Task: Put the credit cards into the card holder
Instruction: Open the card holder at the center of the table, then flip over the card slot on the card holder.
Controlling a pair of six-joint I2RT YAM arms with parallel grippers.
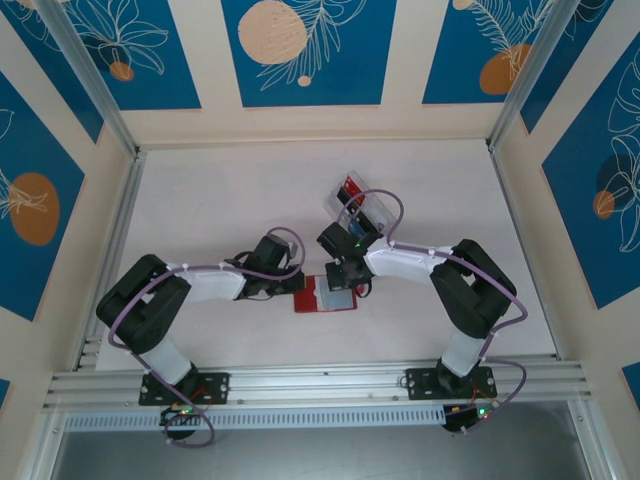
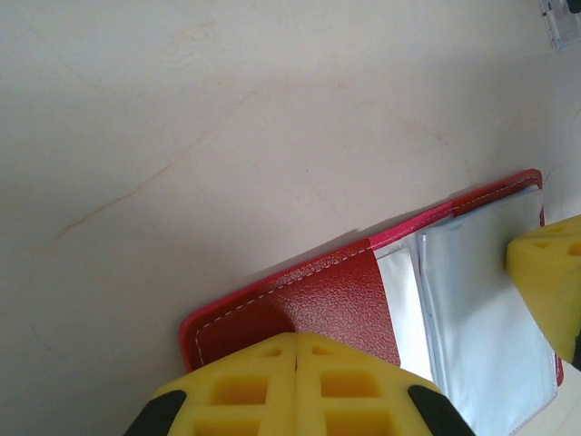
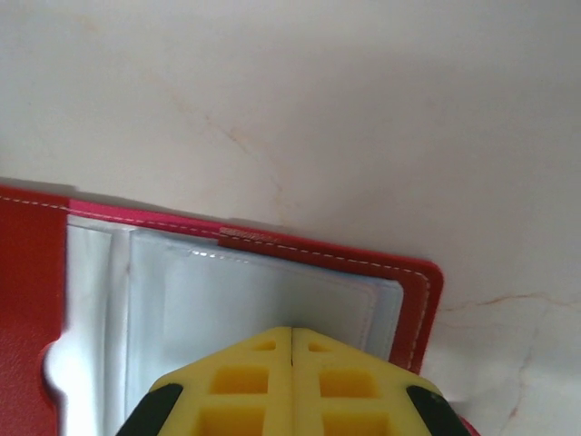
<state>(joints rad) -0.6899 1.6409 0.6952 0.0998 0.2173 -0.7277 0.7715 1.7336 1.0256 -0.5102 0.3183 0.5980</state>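
My left claw and my right claw are pinched tight, tips resting on the flat red leather-like folding card holder open between them; a dragging tip could skid or fold it; the thin plastic credit cards lie in the clear tray beyond.

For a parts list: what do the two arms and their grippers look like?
The left arm and right arm have black joints and white forearm links, with purple cables looped alongside. Green lights glow at their bases. The left gripper and right gripper have yellow fingers moulded with square recesses.
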